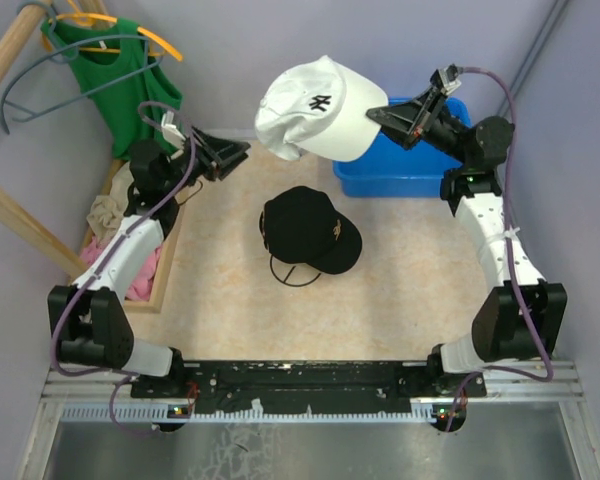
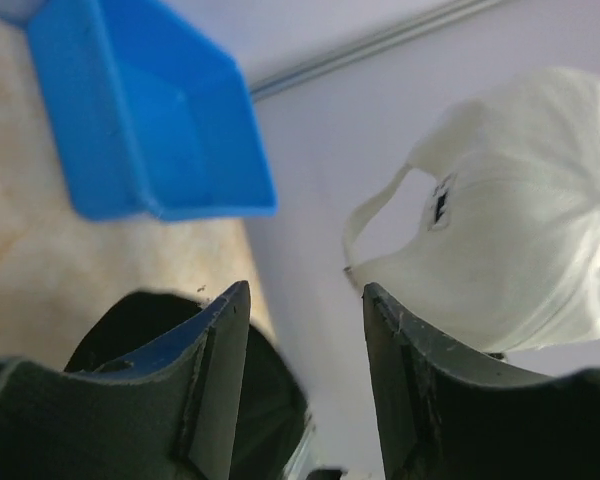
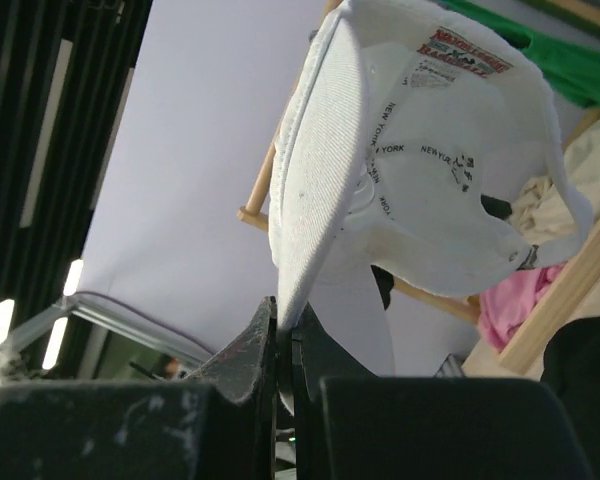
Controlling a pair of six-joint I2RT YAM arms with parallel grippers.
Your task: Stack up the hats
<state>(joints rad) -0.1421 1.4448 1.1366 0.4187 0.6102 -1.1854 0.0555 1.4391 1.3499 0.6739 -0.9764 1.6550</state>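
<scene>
- Right claw (image 1: 382, 117), upper right of the top view: jaws pinched tight on the brim of the white cap (image 1: 315, 108), which hangs in the air at upper centre.
- Left claw (image 1: 242, 152), upper left: jaws partly spread, holding nothing, apart from the white cap.
- Black cap (image 1: 308, 230) lies mid-frame on the table (image 1: 220, 290), below the white cap.
- Blue bin (image 1: 410, 178) sits under the right claw; a crate (image 1: 168, 262) lines the table's left edge.
- Tabletop shows on both sides of the black cap.

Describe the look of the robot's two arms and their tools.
Both the left arm and right arm have white shells between bulky black joints. A purple cable loops along each. The left tool and right tool are black, with flat tapering fingers.
</scene>
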